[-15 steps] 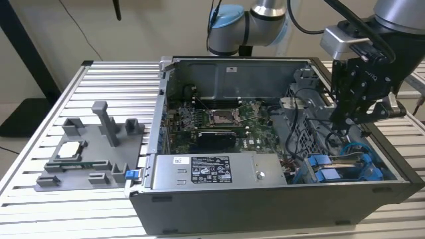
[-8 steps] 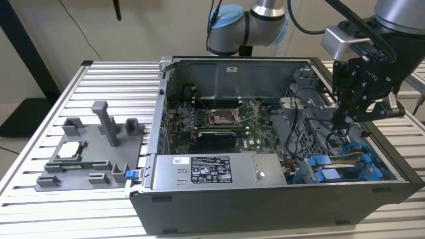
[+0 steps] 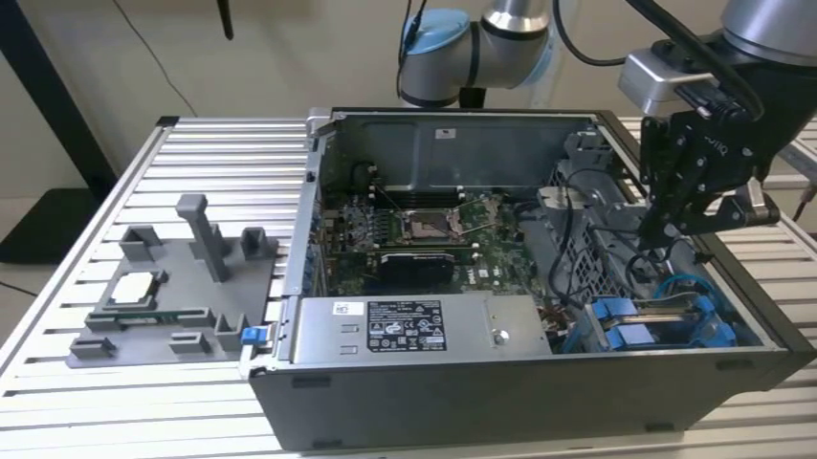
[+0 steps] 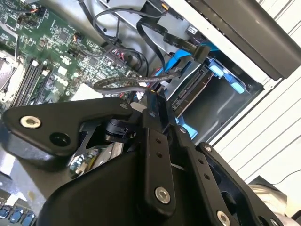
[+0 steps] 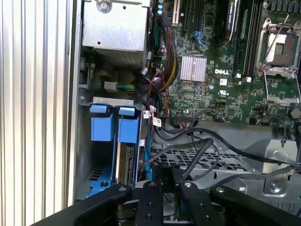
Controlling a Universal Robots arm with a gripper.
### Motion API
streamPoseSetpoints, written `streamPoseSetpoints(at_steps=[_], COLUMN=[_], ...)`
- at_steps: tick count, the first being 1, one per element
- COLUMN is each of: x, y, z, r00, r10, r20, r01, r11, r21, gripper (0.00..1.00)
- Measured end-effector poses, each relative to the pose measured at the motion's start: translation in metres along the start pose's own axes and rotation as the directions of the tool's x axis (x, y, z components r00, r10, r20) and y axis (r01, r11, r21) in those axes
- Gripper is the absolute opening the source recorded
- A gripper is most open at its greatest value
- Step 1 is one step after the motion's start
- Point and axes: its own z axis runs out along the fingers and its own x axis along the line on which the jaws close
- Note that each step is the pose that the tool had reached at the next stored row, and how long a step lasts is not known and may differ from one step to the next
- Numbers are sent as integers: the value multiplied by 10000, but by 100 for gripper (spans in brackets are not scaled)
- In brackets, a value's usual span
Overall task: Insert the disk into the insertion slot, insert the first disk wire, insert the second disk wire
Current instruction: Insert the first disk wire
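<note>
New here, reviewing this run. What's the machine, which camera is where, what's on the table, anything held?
One robot arm works over an open computer case on a slatted table. The exterior view comes from a camera off the arm; both wrist views ride on the arm, looking past its end effector into the case. The disk, in a blue carrier, sits in the slot. The end effector hangs near it among black cables; whether it holds one, I cannot tell. A grey fixture stands beside the case.

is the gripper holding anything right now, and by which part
It looks like the gripper is pinching the grey braided disk wire near its end; the connector itself is hidden.
</note>
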Motion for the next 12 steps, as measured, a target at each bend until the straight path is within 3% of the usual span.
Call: streamPoseSetpoints(at_steps=[1, 6, 8, 12], x=[0, 15, 36, 90], y=[-4, -47, -64, -77], z=[2, 9, 22, 56], r00=[10000, 9999, 9999, 9999], r10=[-1, 5, 7, 24], r20=[-10, -146, -147, -147], r01=[1, -10, -13, -30], r11=[10000, 9995, 9993, 9992], r21=[-20, -321, -379, -405], gripper=[0, 0, 0, 0])
